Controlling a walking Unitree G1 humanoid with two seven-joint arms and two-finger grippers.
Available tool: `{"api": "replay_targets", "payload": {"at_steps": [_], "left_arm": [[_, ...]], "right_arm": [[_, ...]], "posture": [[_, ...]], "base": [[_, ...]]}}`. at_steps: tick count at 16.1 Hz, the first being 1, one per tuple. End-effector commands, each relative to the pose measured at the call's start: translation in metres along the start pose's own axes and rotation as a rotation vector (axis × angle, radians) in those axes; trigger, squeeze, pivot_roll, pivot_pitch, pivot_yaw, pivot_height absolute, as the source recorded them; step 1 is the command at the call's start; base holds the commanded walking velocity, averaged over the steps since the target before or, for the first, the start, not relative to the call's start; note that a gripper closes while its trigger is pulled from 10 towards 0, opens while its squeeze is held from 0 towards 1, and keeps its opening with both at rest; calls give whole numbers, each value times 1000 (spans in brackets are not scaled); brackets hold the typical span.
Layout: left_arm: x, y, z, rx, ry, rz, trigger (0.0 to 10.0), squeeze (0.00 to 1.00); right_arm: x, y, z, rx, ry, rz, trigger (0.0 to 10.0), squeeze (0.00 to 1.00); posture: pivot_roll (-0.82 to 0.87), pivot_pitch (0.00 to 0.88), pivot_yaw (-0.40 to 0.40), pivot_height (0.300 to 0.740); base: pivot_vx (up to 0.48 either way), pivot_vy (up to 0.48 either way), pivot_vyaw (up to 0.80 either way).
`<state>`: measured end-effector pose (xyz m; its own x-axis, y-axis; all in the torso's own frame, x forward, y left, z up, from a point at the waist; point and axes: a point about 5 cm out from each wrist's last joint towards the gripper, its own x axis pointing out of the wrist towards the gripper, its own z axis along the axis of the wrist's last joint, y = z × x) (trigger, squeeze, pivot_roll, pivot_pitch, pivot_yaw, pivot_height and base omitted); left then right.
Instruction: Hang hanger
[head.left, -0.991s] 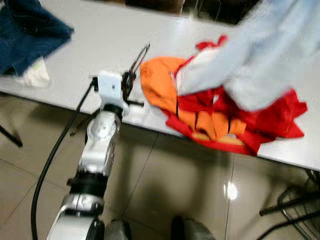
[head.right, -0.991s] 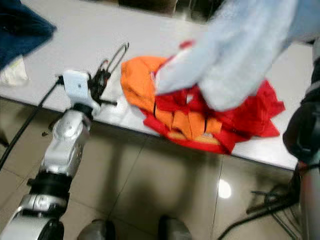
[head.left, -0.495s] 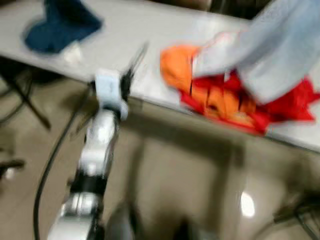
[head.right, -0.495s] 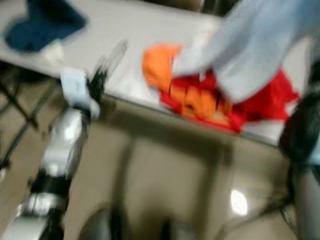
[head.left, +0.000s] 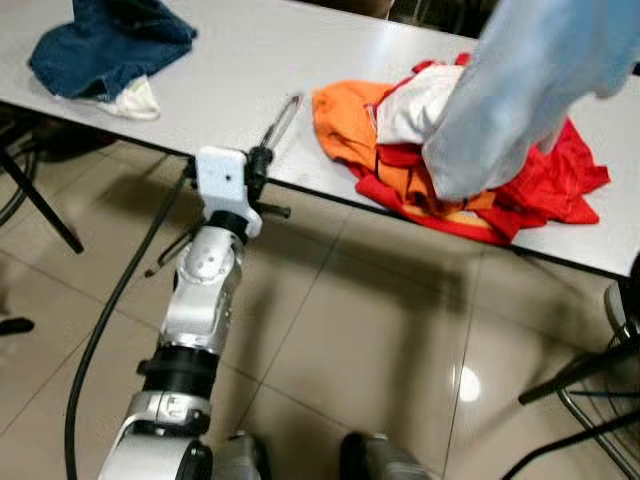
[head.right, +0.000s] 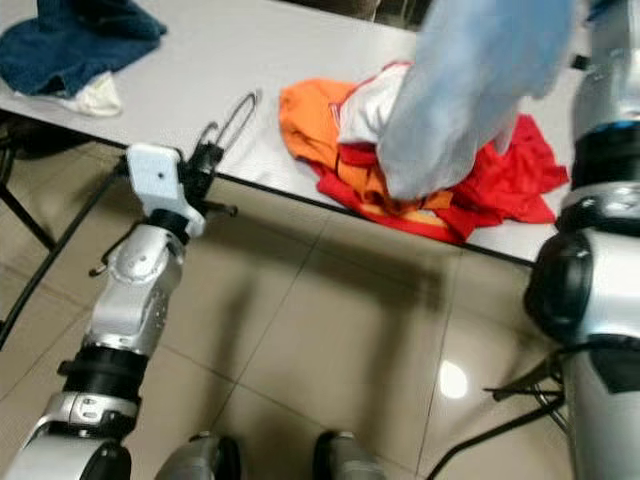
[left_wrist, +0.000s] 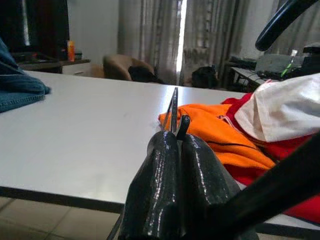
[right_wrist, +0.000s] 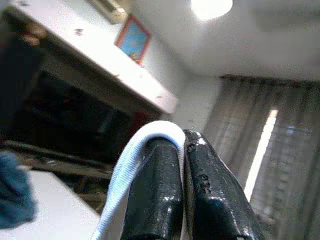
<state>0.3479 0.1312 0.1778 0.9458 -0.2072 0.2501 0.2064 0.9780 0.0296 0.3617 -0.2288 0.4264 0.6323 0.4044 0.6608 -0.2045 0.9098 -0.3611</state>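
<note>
A long white tabletop (head.left: 230, 70) stands before you, its near edge running over a floor of glossy beige tiles (head.left: 360, 340) that catch a ceiling light's glare. At the far left of the tabletop lies a crumpled pair of blue jeans (head.left: 105, 45) with a scrap of white cloth (head.left: 135, 98) touching its near side. Further right, your left hand (head.left: 262, 170) is at the tabletop's near edge, its fingers closed together on a thin wire hanger (head.left: 280, 122) that is held above the surface and points away from you, just beside an orange garment (head.left: 340, 125). That garment sits tangled with a red one (head.left: 545, 185) and a white one (head.left: 420, 100) in a heap right of centre. Above the heap hangs a pale blue garment (head.left: 530, 80), held up by your right arm (head.right: 600, 180); in the right wrist view your right hand (right_wrist: 182, 150) is clamped shut on a fold of whitish fabric (right_wrist: 135, 160). Through the left wrist view, the room behind shows long grey curtains (left_wrist: 150, 40), a brown armchair (left_wrist: 122, 67) and a dark cabinet (left_wrist: 35, 25). Black chair legs (head.left: 580, 380) stand on the tiles at the right.
</note>
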Motion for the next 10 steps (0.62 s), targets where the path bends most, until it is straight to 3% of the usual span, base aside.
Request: {"api": "replay_targets", "payload": {"at_steps": [1,5,10], "left_arm": [[0,0,2,-2,-6,-3,10000,0],[1,0,2,0,-6,-3,10000,0],[0,1,3,6,-2,-5,10000,0]], "right_arm": [[-2,-2,4,23,-23,4,0,0],[-14,5,-21,88,69,-6,0,0],[-22,13,-30,142,90,-4,0,0]], "posture": [[-107,114,-44,740],[-103,113,-42,740],[-101,118,-36,740]], "base": [[-274,0,0],[-278,0,0],[-315,0,0]]}}
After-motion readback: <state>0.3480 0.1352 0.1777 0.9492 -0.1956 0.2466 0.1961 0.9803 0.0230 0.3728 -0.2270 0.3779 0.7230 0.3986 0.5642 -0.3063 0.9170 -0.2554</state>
